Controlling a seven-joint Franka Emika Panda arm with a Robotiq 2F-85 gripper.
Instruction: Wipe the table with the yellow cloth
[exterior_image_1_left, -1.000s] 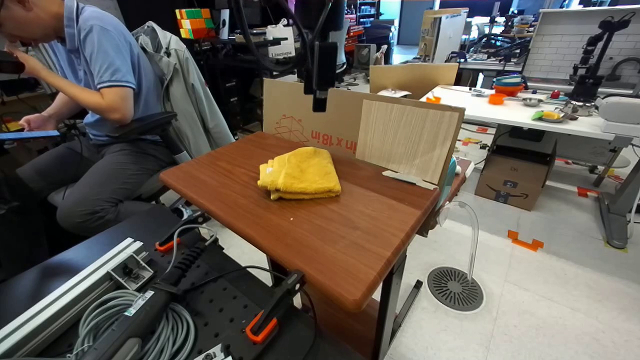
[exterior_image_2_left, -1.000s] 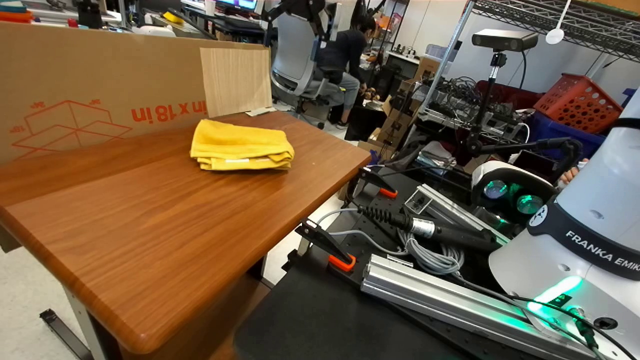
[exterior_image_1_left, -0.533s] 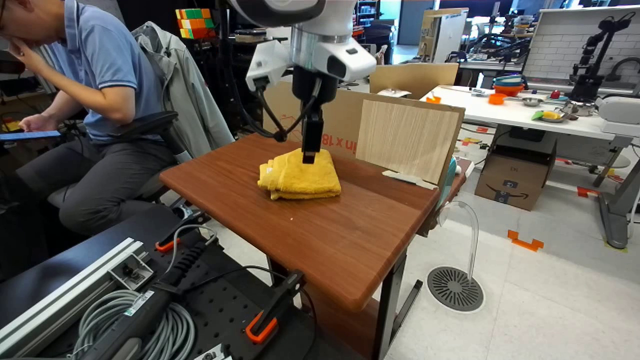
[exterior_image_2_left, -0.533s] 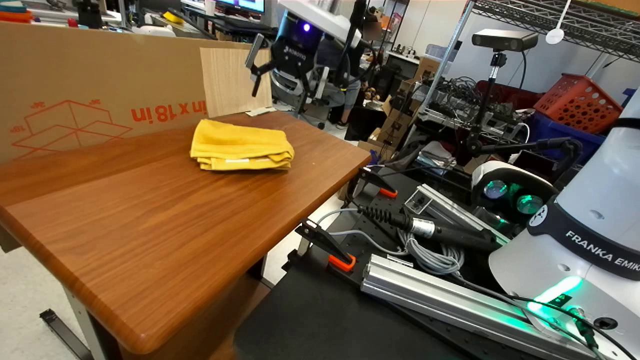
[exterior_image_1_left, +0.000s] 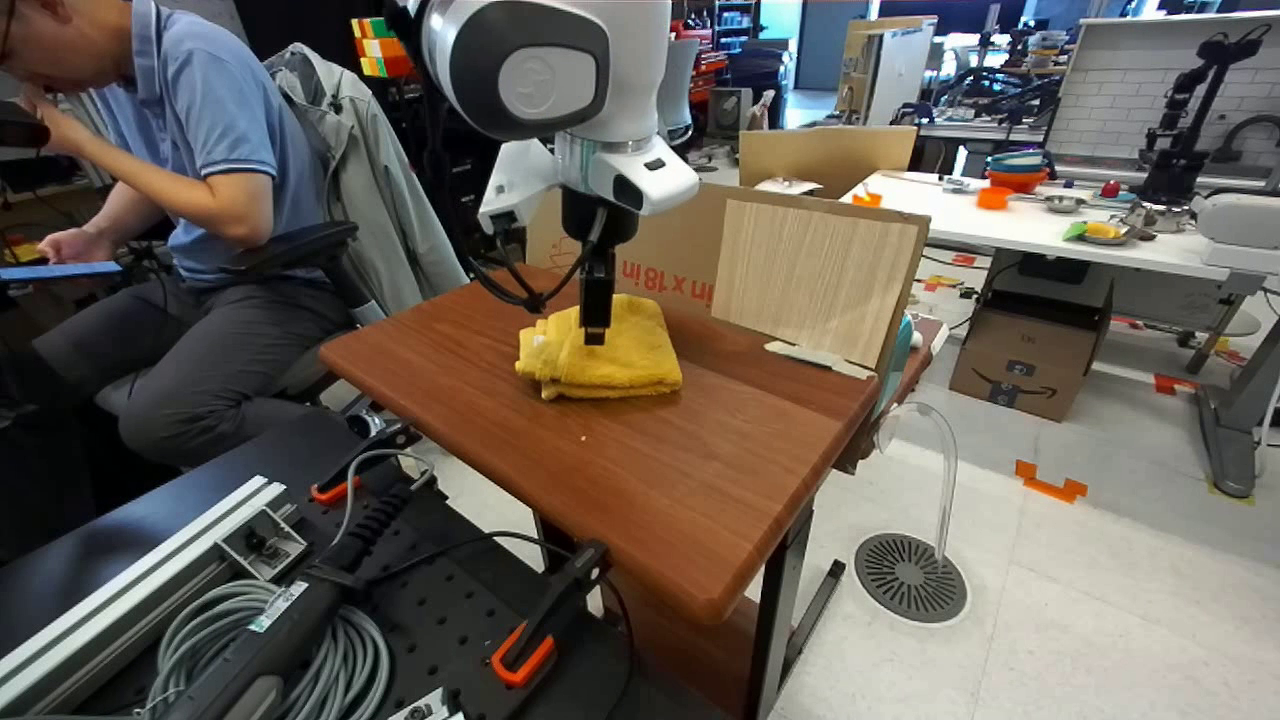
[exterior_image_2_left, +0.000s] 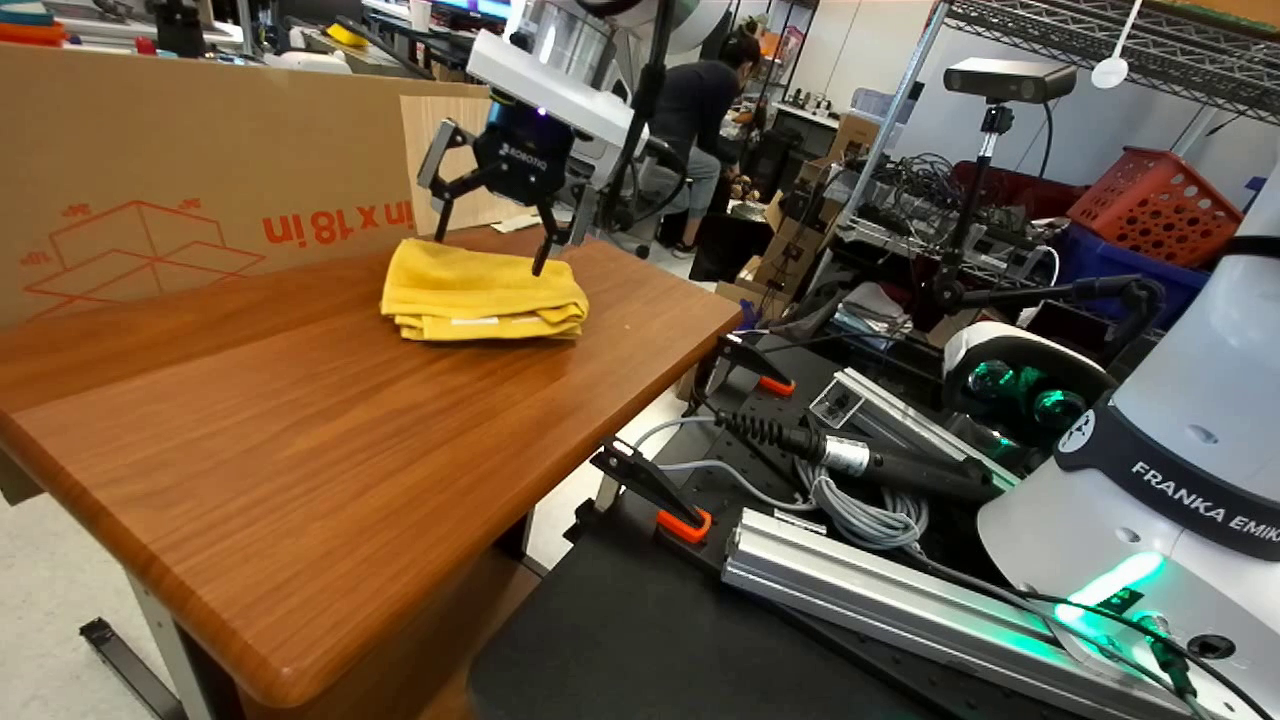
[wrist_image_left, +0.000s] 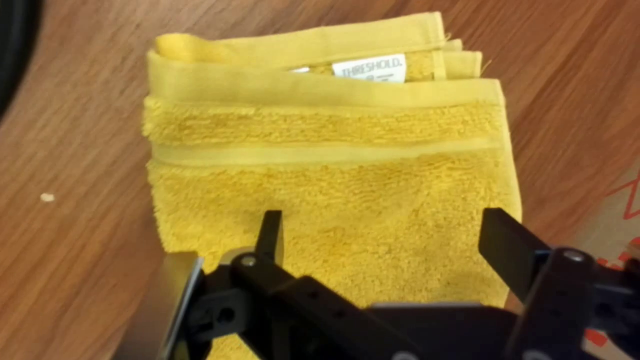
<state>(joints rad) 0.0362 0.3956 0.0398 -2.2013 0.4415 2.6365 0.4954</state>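
Note:
The yellow cloth (exterior_image_1_left: 635, 350) lies folded in a thick pad on the brown wooden table (exterior_image_1_left: 650, 480). It also shows in an exterior view (exterior_image_2_left: 470, 290) and fills much of the wrist view (wrist_image_left: 320, 195), where a white label shows between its layers. My gripper (exterior_image_2_left: 490, 255) points down over the cloth with its fingers spread and nothing between them. In the wrist view both fingertips (wrist_image_left: 382, 211) lie over the cloth, the right one near its edge. Whether the tips touch the cloth I cannot tell. In an exterior view the near finger (exterior_image_1_left: 595, 338) hides part of the cloth.
A cardboard sheet (exterior_image_2_left: 220, 170) stands along the table's back edge, with a wood-patterned panel (exterior_image_1_left: 810, 270) against it. A small pale crumb (wrist_image_left: 47, 197) lies on the table beside the cloth. Black and orange clamps (exterior_image_1_left: 525, 650) sit by the near edge. A person (exterior_image_1_left: 220, 150) sits nearby.
The arm has come down into view from above. My gripper has lowered and moved over the cloth, its fingers staying apart. The cloth has not moved.

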